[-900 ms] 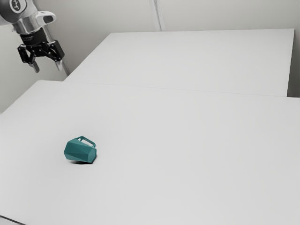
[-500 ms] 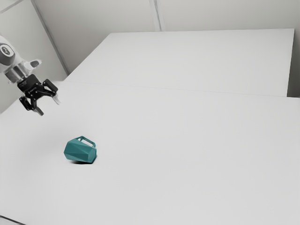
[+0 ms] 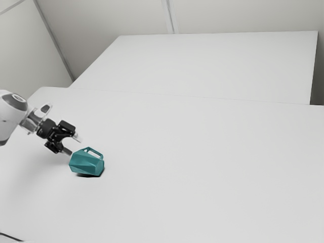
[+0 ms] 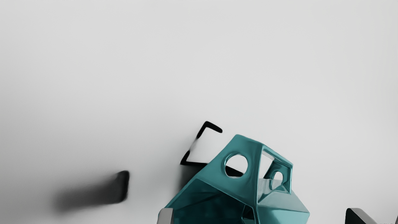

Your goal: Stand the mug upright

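your gripper's two fingers stand wide apart, by the mug's open end. one teal mug, lower left of the exterior view, on its side; one handle uppermost, two round holes in it. one round badge on your arm, too small to read. white table under the mug.
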